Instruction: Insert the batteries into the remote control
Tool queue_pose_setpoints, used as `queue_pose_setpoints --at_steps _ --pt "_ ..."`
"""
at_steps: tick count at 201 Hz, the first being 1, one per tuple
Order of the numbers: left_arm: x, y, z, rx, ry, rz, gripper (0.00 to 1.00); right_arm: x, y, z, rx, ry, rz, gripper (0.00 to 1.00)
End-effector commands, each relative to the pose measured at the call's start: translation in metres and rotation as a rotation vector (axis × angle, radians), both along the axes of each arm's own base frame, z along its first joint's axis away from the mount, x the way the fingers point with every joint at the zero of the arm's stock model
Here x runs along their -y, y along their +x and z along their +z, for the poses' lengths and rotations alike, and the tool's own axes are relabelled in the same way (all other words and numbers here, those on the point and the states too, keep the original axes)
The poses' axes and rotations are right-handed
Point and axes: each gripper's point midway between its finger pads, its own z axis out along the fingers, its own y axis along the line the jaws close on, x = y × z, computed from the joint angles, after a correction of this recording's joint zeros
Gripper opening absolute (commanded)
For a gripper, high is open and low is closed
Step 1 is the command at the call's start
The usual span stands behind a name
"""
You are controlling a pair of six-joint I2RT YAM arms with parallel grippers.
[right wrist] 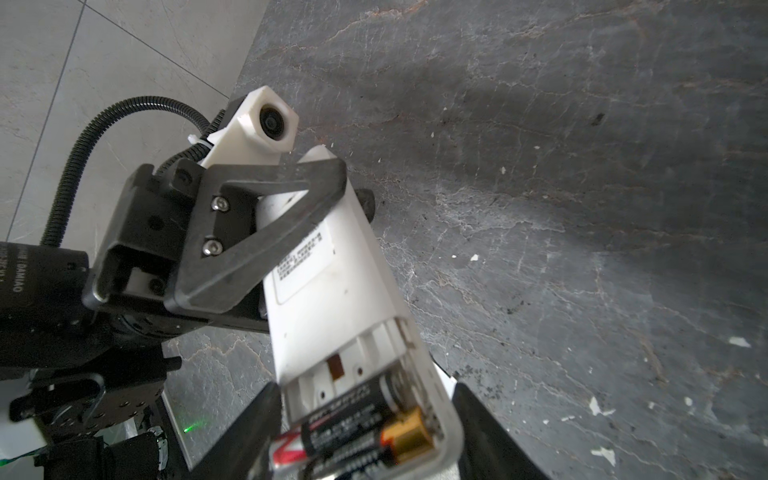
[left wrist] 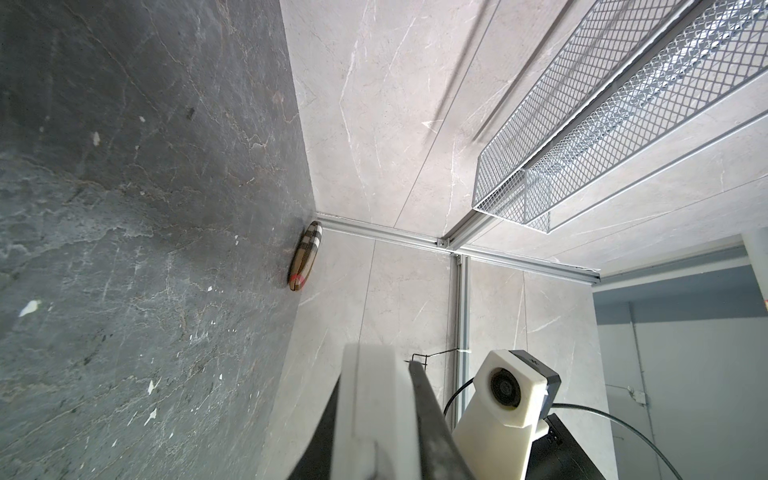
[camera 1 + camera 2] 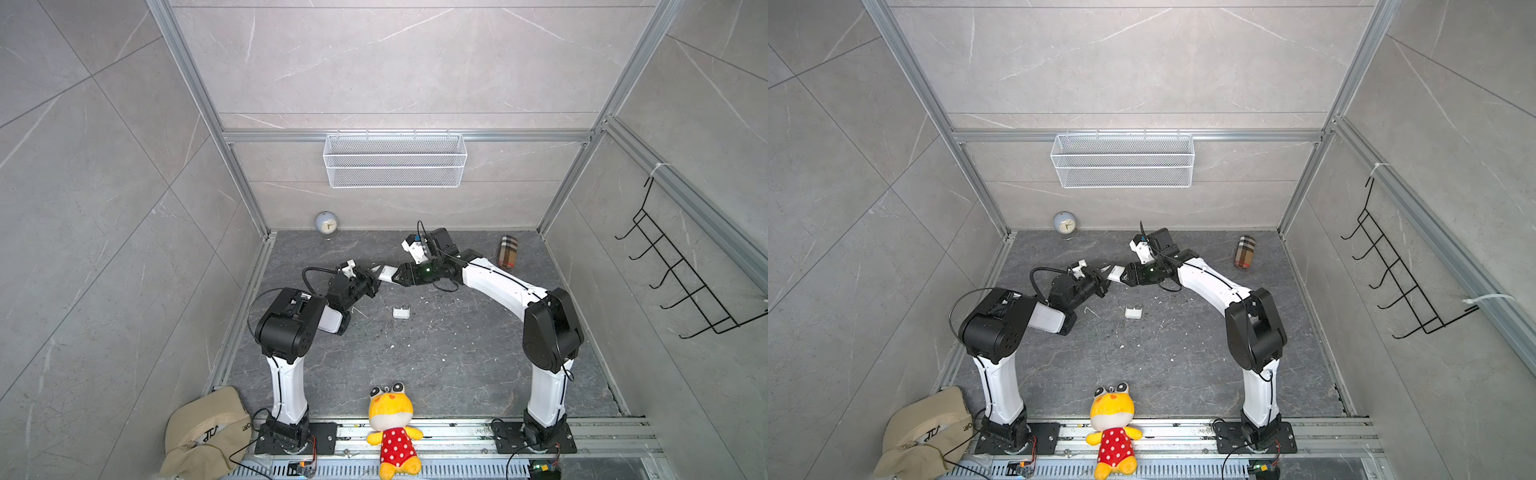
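The white remote control point(image 3: 387, 274) point(image 3: 1116, 272) is held in the air between both arms, back side up. My left gripper point(image 3: 376, 271) point(image 2: 374, 386) is shut on one end, which shows edge-on as a white slab point(image 2: 370, 419). My right gripper point(image 3: 397, 277) point(image 1: 365, 401) is open across the width of the other end, a finger point(image 1: 249, 432) at each side. There the battery compartment is uncovered and two batteries point(image 1: 353, 419) lie side by side in it, black with a gold end. A small white cover piece point(image 3: 401, 312) point(image 3: 1133, 312) lies on the dark floor below.
At the back stand a round clock point(image 3: 326, 224) and a plaid case point(image 3: 508, 252) point(image 2: 305, 255). A wire basket point(image 3: 395, 160) hangs on the rear wall and a black hook rack point(image 3: 685, 266) on the right wall. A plush toy point(image 3: 392, 428) and a cap point(image 3: 203, 432) lie in front.
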Motion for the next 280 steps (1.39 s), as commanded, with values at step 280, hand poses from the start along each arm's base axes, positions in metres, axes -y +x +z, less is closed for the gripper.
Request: queue_pose_setpoints --at_steps 280 --pt "0.002 -0.002 0.052 0.113 -0.085 -0.026 0.04 -0.008 -0.004 0.022 0.009 0.059 0.045 0.65"
